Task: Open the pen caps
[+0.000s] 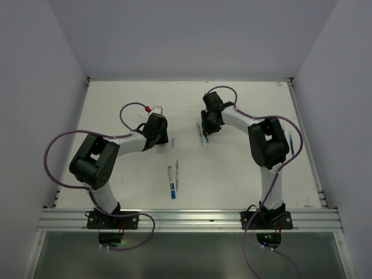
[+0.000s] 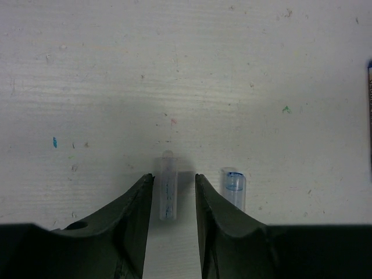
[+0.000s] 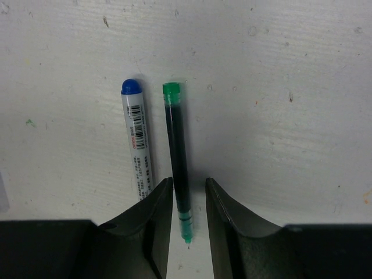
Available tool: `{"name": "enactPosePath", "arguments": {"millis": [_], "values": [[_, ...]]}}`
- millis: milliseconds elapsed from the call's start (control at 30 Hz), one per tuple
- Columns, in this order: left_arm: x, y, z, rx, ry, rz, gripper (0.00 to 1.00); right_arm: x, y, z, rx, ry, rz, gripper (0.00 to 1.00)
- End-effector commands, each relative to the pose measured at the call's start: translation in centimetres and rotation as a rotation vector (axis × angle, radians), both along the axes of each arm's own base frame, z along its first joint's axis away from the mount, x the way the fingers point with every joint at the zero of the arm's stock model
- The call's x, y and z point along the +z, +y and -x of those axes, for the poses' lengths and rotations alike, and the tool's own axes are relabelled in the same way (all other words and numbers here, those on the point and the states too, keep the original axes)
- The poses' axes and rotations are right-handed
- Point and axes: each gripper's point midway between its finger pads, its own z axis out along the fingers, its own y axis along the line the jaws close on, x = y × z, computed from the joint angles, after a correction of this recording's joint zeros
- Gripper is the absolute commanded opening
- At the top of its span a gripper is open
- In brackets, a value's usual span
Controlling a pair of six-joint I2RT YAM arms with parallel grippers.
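My left gripper [image 2: 173,177] is apart around a clear cap [image 2: 167,195], my right gripper [image 3: 189,181] apart around the green pen [image 3: 176,145]. Both seem light and slippery; I would hold the pen mid-barrel.

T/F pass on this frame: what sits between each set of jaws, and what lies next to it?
1. A clear cap lies between the left jaws, which stand apart. True.
2. The right jaws are clamped on a red pen. False: they stand apart around a green pen.
3. A blue-ended pen with a barcode label lies beside the green pen. True.
4. The second cap is stacked on the clear cap. False: it sits apart, to the right in the left wrist view.
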Motion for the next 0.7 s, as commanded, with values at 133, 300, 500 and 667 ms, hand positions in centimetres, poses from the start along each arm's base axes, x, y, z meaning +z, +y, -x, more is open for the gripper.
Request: {"name": "enactPosePath", "arguments": {"millis": [133, 300, 500, 667], "values": [[0.1, 0.7, 0.7, 0.013, 0.016, -0.005, 0.43, 6.1, 1.0, -1.6, 0.0, -0.15, -0.101, 0.34], [1.3, 1.5, 1.3, 0.036, -0.002, -0.014, 0.47, 10.5, 1.3, 0.5, 0.0, -0.215, -0.149, 0.41], [5.3, 3.1, 3.5, 0.12, -0.117, 0.074, 0.54, 11.0, 4.5, 7.3, 0.042, -0.209, -0.124, 0.54], [10.4, 3.8, 6.4, 0.1, -0.224, 0.181, 0.58, 9.1, 7.5, 12.6, 0.061, -0.155, -0.174, 0.38]]}}
